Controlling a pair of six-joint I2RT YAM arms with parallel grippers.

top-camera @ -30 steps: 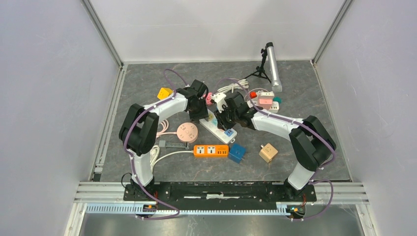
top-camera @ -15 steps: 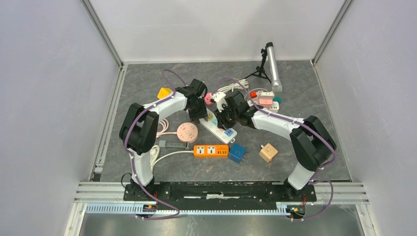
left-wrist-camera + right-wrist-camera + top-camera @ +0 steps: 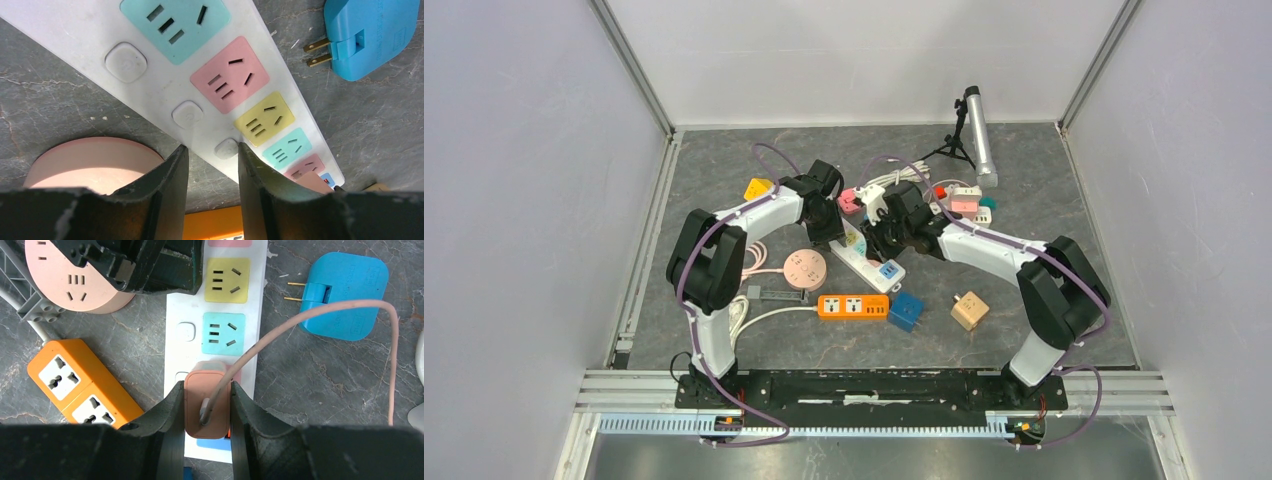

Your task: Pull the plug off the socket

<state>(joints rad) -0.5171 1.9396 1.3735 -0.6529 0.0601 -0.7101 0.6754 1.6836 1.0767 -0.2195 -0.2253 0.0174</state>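
Fingers point(image 3: 172, 412) of the right gripper point(image 3: 206, 389) are clamped on the salmon plug point(image 3: 207, 400), one pad on each side. The plug is held just above the pink socket point(image 3: 236, 374) at the near end of the white power strip point(image 3: 190, 357), the last slot before the blue label. Only a sliver of that socket's face shows past the plug body. Its cord point(image 3: 300, 320) arcs off to the right and down out of frame. The next slots along, teal socket point(image 3: 223, 334) and yellow socket point(image 3: 227, 280), hold nothing. The left gripper point(image 3: 210, 155) is at the edge of the white strip. Its fingers point(image 3: 170, 175) straddle a push button point(image 3: 227, 148) there; I can't tell if they touch the strip. The left wrist view shows the slots further up the strip unoccupied too. A blue adapter point(image 3: 345, 295) lies loose on the table point(image 3: 320, 390) just right of the strip, its prongs bare and pointing at it. An orange strip point(image 3: 75, 385) sits left of the white one, both its sockets unoccupied. A round pink hub point(image 3: 60, 280) sits beside the left gripper with nothing plugged into its visible face.
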